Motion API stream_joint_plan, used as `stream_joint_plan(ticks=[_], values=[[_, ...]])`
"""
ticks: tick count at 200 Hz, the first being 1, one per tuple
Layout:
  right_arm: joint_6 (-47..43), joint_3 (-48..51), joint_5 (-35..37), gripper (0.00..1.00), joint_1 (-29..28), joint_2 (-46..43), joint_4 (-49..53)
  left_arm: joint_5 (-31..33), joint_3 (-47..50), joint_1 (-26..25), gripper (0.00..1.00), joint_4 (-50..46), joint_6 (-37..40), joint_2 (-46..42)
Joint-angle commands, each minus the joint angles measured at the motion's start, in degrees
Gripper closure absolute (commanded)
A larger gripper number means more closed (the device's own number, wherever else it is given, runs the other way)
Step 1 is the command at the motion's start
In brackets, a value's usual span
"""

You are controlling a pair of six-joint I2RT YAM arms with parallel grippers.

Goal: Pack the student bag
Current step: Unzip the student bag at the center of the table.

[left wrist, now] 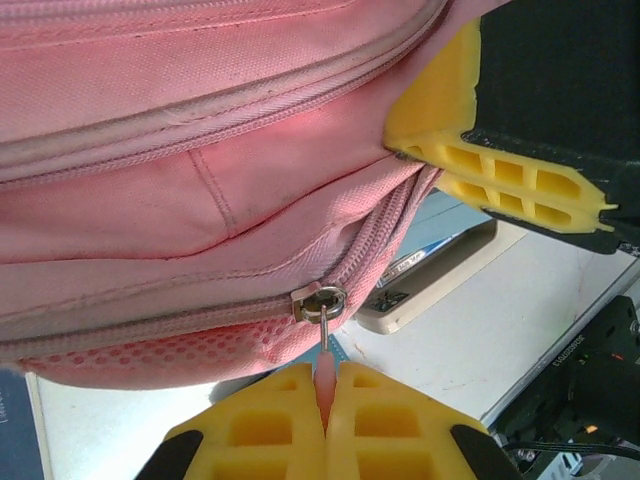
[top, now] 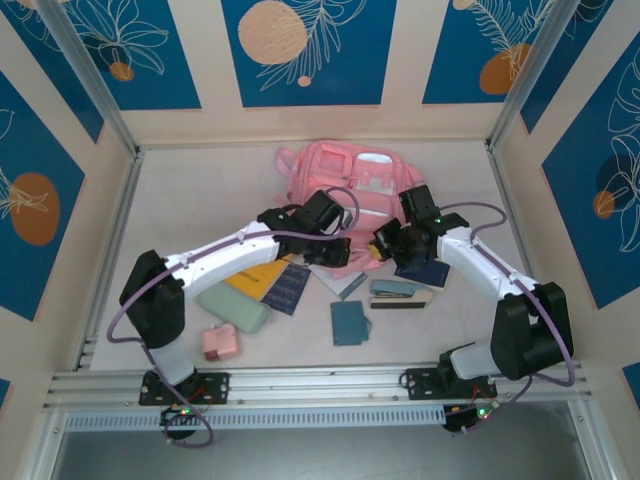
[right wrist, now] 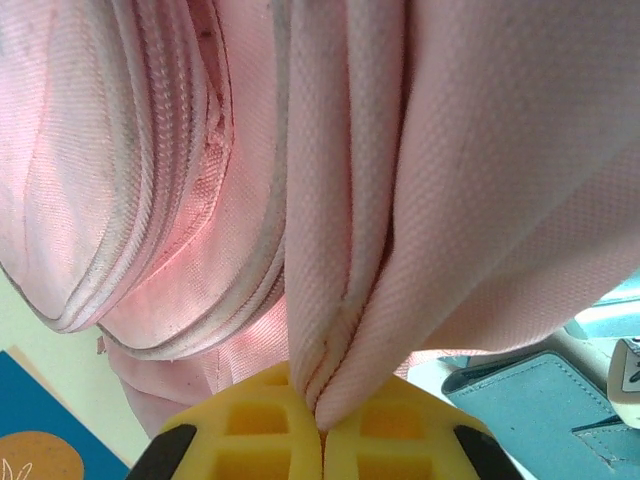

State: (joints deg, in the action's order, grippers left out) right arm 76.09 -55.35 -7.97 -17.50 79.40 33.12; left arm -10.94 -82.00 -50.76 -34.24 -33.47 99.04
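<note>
Student bag (top: 345, 175), a large soft pink fabric backpack, lies at the middle back of the pale table (top: 190, 200). The left gripper (left wrist: 325, 395) has its yellow fingers closed on the bag's zip pull (left wrist: 324, 338), and the right gripper (right wrist: 322, 418) is pinched tight on a fold of its fabric. Nearer the arms lie a flat teal case (top: 350, 322), a pale green pouch (top: 235, 308) and a small pink pouch (top: 220, 343).

Pale beige flat surface (top: 190, 210) carries large soft pink fabric backpack (top: 340, 175) at back; nearer lie mint-green oblong pouch (top: 233, 309), small pink pouch (top: 220, 343), teal flat square case (top: 350, 322), yellow book (top: 255, 277).
</note>
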Motion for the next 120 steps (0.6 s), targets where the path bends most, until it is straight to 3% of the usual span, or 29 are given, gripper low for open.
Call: stream_joint_plan(ticks=[1,120], values=[[-2.30,0.98,3.62,1.00,1.71,-1.22,-1.57,1.54,1.13,0.53,1.00,-1.96,1.53,-4.57],[-9.32,0.40,5.32,1.00,8.84,-4.96,1.30,2.24,9.33,11.79,1.00,-0.77,0.62,-5.91]])
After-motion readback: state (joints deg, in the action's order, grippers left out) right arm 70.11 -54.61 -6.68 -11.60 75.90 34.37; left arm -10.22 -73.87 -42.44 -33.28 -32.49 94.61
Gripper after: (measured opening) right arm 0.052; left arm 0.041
